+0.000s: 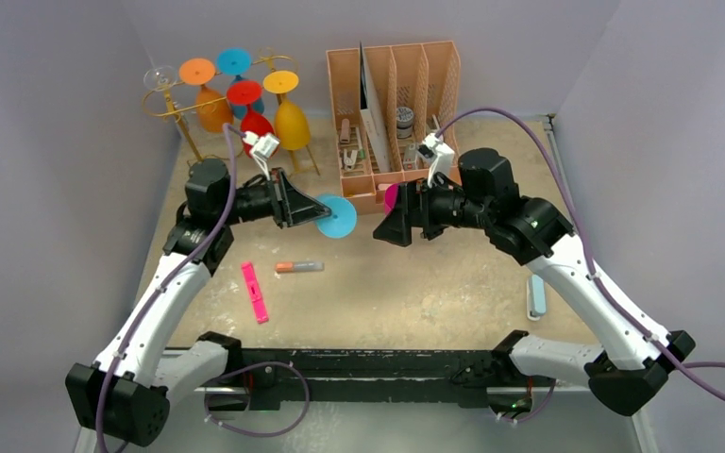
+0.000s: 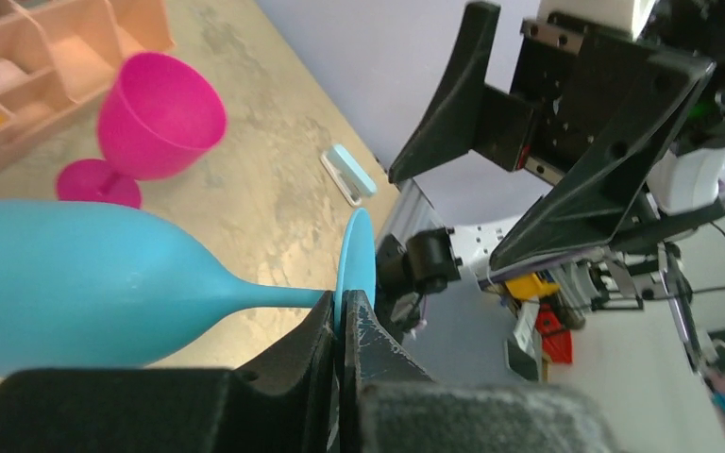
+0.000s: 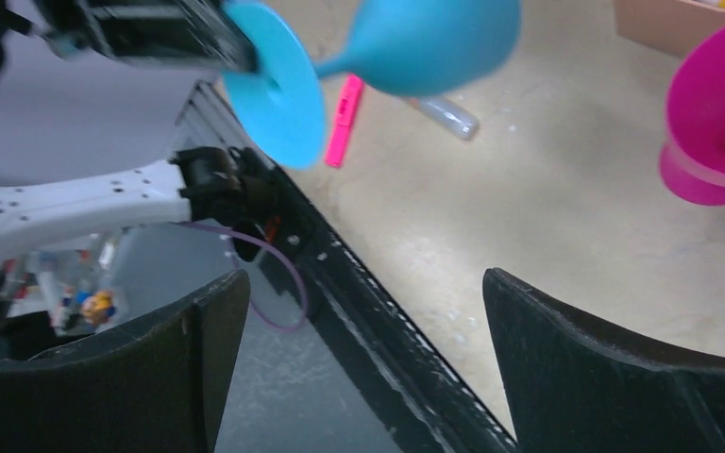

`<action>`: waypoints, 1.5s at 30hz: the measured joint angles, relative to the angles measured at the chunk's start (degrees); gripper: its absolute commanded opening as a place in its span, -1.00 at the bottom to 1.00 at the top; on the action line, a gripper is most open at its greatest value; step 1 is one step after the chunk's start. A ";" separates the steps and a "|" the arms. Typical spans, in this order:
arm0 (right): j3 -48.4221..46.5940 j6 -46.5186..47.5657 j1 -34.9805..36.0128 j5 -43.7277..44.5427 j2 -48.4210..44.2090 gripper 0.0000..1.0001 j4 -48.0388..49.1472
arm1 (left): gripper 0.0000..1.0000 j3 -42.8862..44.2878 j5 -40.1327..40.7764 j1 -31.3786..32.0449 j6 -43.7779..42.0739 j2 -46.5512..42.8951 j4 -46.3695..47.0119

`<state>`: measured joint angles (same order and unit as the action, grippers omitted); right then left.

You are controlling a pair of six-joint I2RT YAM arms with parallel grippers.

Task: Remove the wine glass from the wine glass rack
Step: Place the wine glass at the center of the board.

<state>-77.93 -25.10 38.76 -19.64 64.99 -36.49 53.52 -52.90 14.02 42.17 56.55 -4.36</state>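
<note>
Item held: blue glass [image 2: 75, 283], off the rack [image 1: 190, 138], hanging upside down above the counter [image 1: 406, 293], its foot pinched edge-on in the left end effector [image 2: 342, 307], which is clenched on it. Rack: back left corner, hung glasses [image 1: 291, 123] in orange, yellow, red, blue and clear, bowls down. Right end effector [image 3: 363, 283]: released, fingers wide apart, facing the blue glass, not touching. Pink glass [image 2: 160, 118]: upright on the counter, just beside the organiser [image 1: 392, 85]. Highlighter [image 1: 254, 293] and marker [image 1: 299, 267]: flat on the counter, apart.
</note>
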 measured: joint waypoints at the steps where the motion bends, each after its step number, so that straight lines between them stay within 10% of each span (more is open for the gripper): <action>1: 0.17 -1.44 -0.22 -1.20 0.13 0.82 1.11 | -1.00 0.00 -0.48 1.07 -0.35 0.74 0.11; 32: 6.47 -17.73 -6.23 -24.13 5.14 -1.00 19.74 | -1.00 0.00 -3.32 10.51 2.80 5.60 11.21; 36: 6.60 -17.31 -6.27 -25.33 5.14 -1.00 20.26 | -0.47 0.00 -3.48 10.49 3.21 5.62 10.97; 45: 7.06 -15.39 -6.27 -24.96 4.83 -1.00 21.73 | 0.06 2.34 -4.72 11.06 0.50 5.62 4.46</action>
<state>-70.87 -40.49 32.49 -44.60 69.82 -14.76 55.86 -57.63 25.08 42.68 62.17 0.10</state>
